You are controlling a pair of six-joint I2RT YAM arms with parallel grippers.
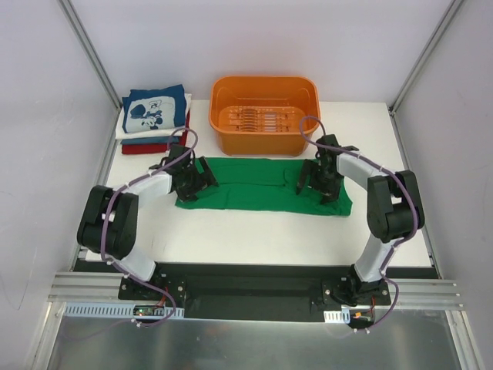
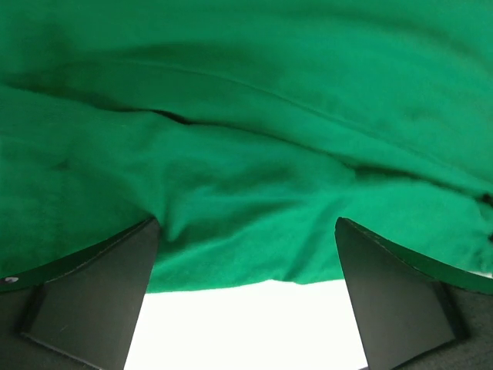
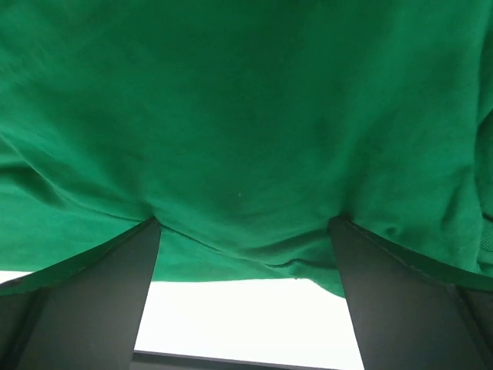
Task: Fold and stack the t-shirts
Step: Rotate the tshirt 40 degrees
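Note:
A bright green t-shirt (image 1: 258, 189) lies as a long flat strip across the middle of the white table. My left gripper (image 1: 197, 177) rests on its left end and my right gripper (image 1: 316, 181) on its right end. In the left wrist view the gripper (image 2: 245, 223) is open, its fingertips (image 2: 142, 235) pressing on the green cloth (image 2: 246, 116) just past the cloth's near edge. In the right wrist view the gripper (image 3: 245, 221) is open in the same way on the cloth (image 3: 246, 116). A stack of folded shirts, navy with white cartoon print (image 1: 154, 108) on top, stands at the back left.
An orange plastic tub (image 1: 264, 114) stands just behind the green shirt, at the back centre. The folded stack shows white, blue-grey and red layers (image 1: 146, 146) under the navy shirt. White table (image 1: 269, 243) lies between the shirt and the arm bases. Frame posts stand at the back corners.

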